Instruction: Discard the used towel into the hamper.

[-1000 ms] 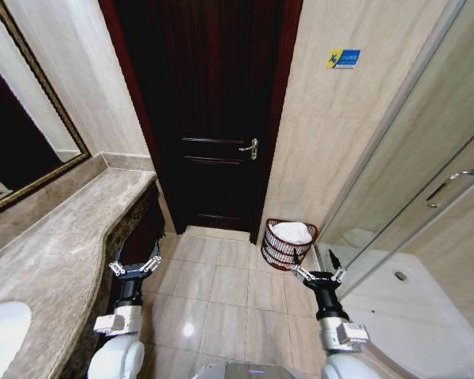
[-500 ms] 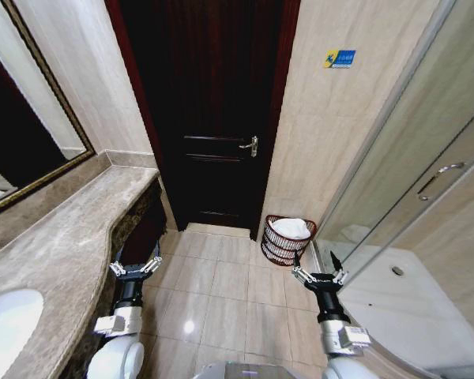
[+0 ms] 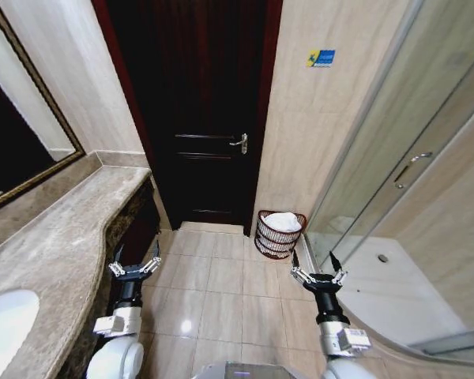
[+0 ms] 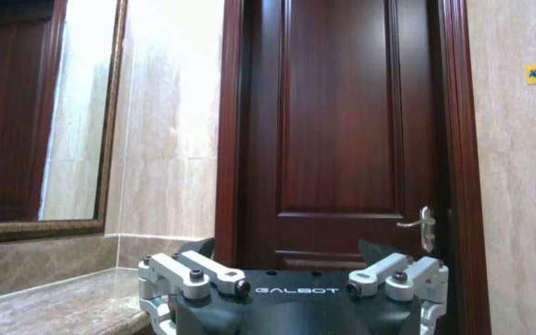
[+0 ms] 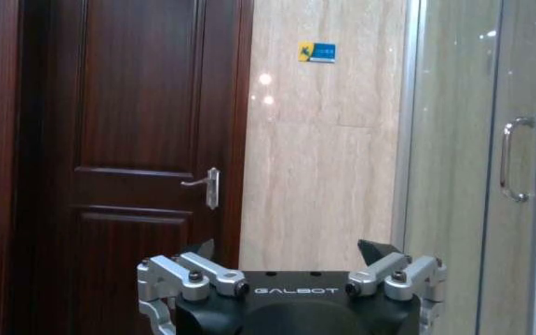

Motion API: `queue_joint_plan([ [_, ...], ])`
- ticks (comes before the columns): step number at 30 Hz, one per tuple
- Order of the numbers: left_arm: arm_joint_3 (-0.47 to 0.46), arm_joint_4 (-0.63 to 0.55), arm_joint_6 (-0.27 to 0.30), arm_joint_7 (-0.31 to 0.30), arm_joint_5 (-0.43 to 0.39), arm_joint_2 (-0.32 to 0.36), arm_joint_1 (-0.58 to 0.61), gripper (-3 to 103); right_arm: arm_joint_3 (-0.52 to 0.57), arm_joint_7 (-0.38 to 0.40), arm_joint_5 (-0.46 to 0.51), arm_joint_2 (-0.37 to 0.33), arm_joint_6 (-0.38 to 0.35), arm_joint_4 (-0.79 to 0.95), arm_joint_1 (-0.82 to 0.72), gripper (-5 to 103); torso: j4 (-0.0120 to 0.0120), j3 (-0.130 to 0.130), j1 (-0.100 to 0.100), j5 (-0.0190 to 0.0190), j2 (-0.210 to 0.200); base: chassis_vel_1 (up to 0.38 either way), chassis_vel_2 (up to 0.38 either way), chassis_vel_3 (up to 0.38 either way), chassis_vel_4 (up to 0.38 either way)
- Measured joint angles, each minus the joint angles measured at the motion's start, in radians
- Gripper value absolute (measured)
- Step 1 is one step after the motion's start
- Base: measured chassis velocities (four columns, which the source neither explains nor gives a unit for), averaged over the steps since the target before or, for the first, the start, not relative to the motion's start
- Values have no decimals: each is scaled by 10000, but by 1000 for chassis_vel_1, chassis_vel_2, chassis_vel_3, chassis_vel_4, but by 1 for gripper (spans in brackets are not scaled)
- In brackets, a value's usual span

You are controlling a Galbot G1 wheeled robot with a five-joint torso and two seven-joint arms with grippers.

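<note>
The hamper [image 3: 278,237], a small round dark wicker basket, stands on the tiled floor against the beige wall between the dark door and the shower glass. A white towel [image 3: 284,222] lies bunched inside it, showing above the rim. My left gripper [image 3: 134,261] is held low in front of me beside the counter, open and empty, and from its wrist [image 4: 287,248] it faces the door. My right gripper [image 3: 316,265] hangs open and empty a short way this side of the hamper, and its wrist view [image 5: 289,248] faces the door and the wall.
A marble counter [image 3: 55,245] with a white sink [image 3: 4,324] runs along the left under a framed mirror [image 3: 24,142]. The dark wooden door [image 3: 197,118] is shut. A glass shower enclosure [image 3: 403,205] and its raised white base [image 3: 387,292] bound the right.
The whole head view has shifted, so the camera has moved: door, hamper and wall sign sit further left in the picture. Both arms hold the same pose.
</note>
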Motion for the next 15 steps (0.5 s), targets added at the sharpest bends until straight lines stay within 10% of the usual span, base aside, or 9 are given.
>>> queue_joint_plan([
  [15, 43, -70, -83, -7, -1, -57, 83, 100, -28, 10, -33, -12, 238, -131, -195, 100, 0, 0, 0, 0, -1, 48, -45, -49, 47],
])
